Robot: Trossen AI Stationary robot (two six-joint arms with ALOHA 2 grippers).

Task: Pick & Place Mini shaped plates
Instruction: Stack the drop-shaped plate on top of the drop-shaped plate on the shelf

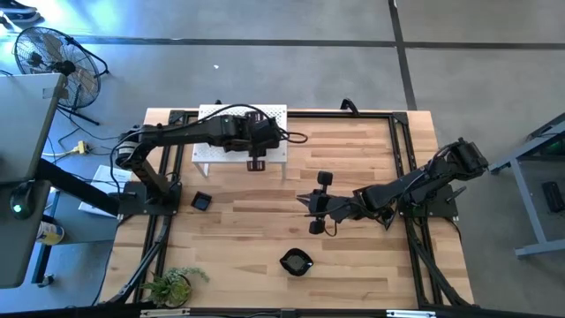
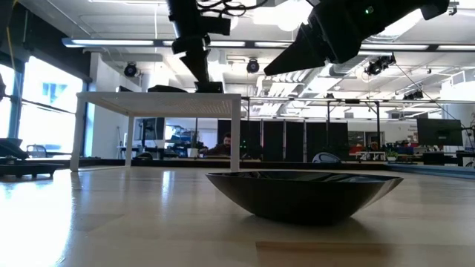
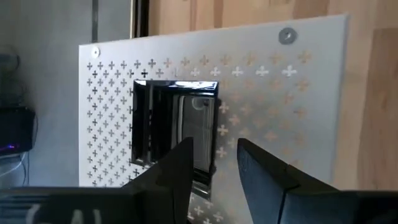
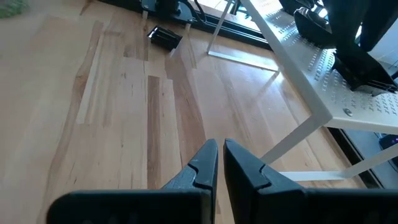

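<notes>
On the left of the wooden table, a small square black plate lay flat on the boards beside the left arm's base, turned a little askew to the planks; the right wrist view showed it far off across the table. Nothing lay in it that could be made out.

Farther along, at the back edge, stood the white perforated board on its thin white legs. The left gripper hung over it toward its right end, fingers parted. In the left wrist view those fingers were spread just above a glossy square black plate that rested flat on the board, its sides running roughly square with the board's edges. The fingers overlapped the plate's near edge in that view, but whether they touched it could not be told.

Toward the front middle of the table sat a rounded wavy black plate, seen close in the low view as a shallow dark bowl shape resting upright on the wood, apparently empty.

To the right of centre, the right gripper hovered over bare boards, its fingers nearly closed with only a thin gap between them and nothing held.

No writing or label could be read on any plate.
</notes>
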